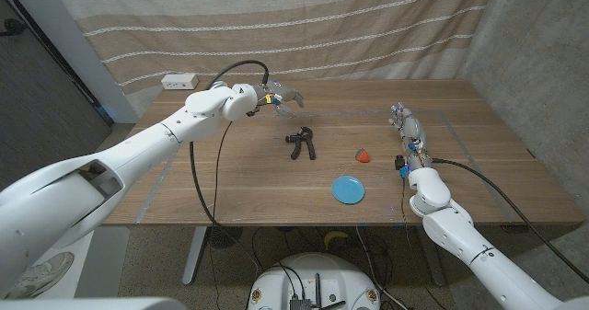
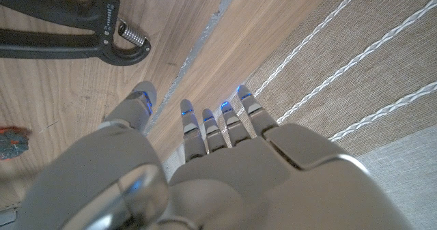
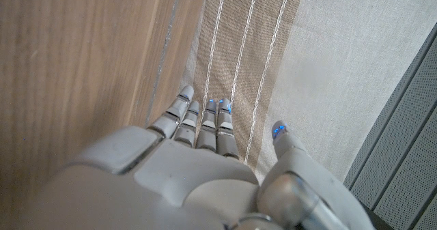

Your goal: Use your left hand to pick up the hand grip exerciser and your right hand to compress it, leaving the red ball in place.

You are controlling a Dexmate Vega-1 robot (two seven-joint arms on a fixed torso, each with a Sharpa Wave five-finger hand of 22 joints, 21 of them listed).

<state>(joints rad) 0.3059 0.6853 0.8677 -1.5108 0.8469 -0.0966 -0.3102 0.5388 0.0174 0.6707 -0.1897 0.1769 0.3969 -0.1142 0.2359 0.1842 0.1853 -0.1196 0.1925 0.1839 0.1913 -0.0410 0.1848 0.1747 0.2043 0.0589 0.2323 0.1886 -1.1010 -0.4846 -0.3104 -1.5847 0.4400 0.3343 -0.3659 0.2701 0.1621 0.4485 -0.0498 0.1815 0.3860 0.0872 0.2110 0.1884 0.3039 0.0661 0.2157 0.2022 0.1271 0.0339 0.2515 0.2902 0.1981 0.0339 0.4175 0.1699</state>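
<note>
Both white arms come in from the bottom corners of the head view, and between them spreads the wooden table (image 1: 248, 177), the biggest thing out there. Behind it hangs a beige striped curtain (image 1: 304, 25), and near the back left edge of the table sits a white power strip (image 1: 179, 81).

Left hand (image 1: 281, 98) now: it hangs above the table toward the back, fingers spread apart, holding nothing. From the left wrist view, its fingertips (image 2: 205, 117) point out over the wood, and the grip exerciser is apart from them, untouched.

Right hand (image 1: 407, 126) sits near the table's right side, fingers straight and together, thumb apart, nothing in it; the right wrist view shows the same.

On to the small stuff. A blue disc (image 1: 348, 189) lies near the front edge. The hand grip exerciser (image 1: 301, 143), black with a metal spring, lies on the table near the middle, below and right of the left hand. Just right of it, well apart, rests the red ball (image 1: 363, 154).
</note>
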